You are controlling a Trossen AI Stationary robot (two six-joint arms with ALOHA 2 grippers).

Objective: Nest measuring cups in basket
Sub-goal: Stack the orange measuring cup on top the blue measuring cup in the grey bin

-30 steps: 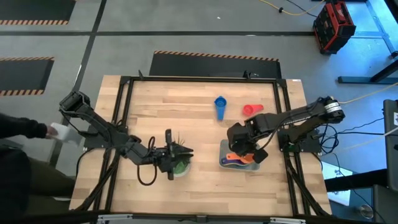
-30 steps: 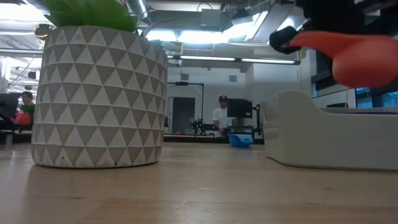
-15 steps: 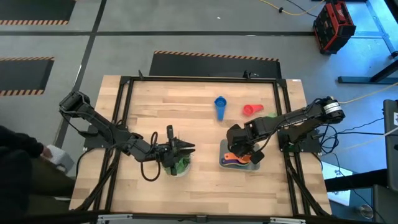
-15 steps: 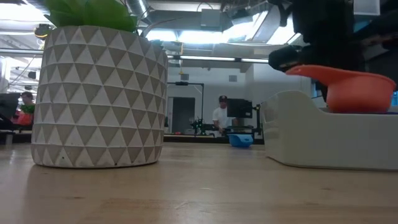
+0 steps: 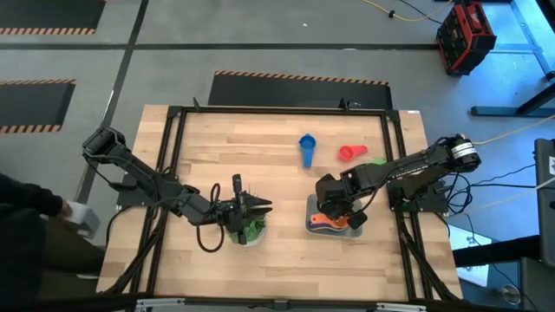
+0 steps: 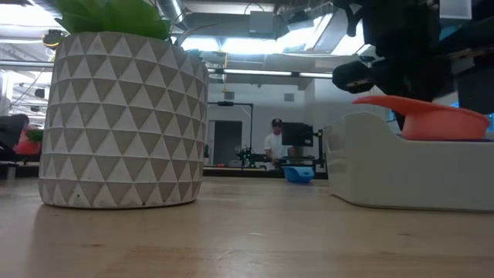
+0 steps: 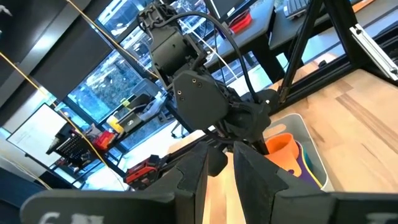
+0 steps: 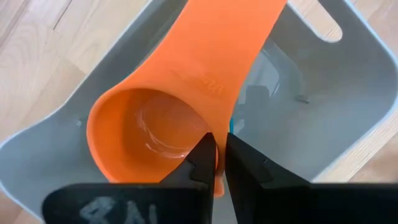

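Right gripper (image 8: 216, 163) fingers let go of rim of orange plastic measuring cup (image 8: 168, 118) inside translucent grey rectangular basket (image 8: 348, 112); left gripper (image 5: 243, 208) fingers partly open, empty, over potted plant (image 5: 251, 230).

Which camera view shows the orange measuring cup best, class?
The right wrist view: the orange measuring cup fills it, its bowl open inside the basket, the right tool letting go of its rim. The low view shows it side-on, the left wrist view partly, the high view as a speck.

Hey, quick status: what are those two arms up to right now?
Right gripper letting go of orange plastic measuring cup, inside grey plastic basket. Left gripper partly open, over green plant. Nothing blocking.
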